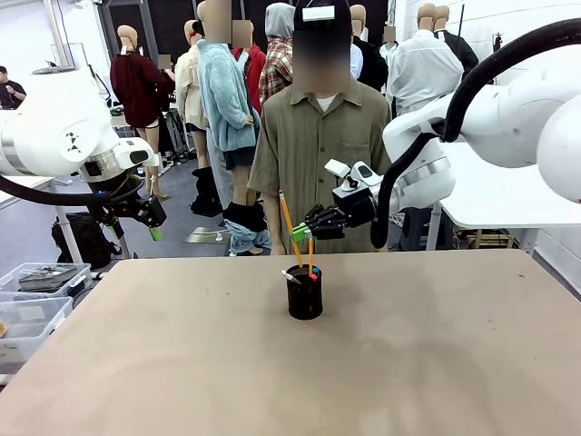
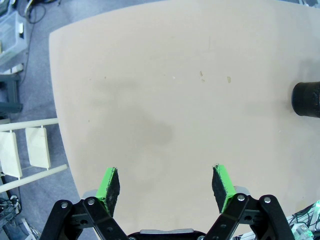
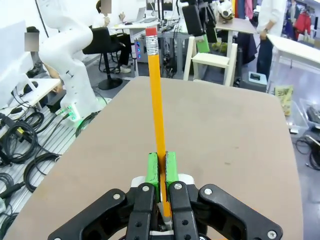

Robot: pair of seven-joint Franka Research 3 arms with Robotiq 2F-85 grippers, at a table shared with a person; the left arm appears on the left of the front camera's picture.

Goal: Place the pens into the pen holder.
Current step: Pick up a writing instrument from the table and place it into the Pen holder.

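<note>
Pens: one long orange-yellow pencil with a red eraser end point(image 3: 156, 100) is clamped between the green pads of the right end effector point(image 1: 301, 233), tilted above the small black mesh cylindrical pen holder point(image 1: 305, 293). Holder stands near the middle of the tan worktop point(image 1: 408, 363), with other pens point(image 1: 311, 259) upright inside. Left end effector point(image 2: 165, 186) hangs over the worktop's left side with jaws spread wide, holding nothing, well apart from the holder. A person in an olive shirt point(image 1: 318, 136) stands at the far edge.

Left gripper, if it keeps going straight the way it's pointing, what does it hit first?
Probably the bare table: the open left gripper looks down onto it, with the pen holder off to one side.
</note>
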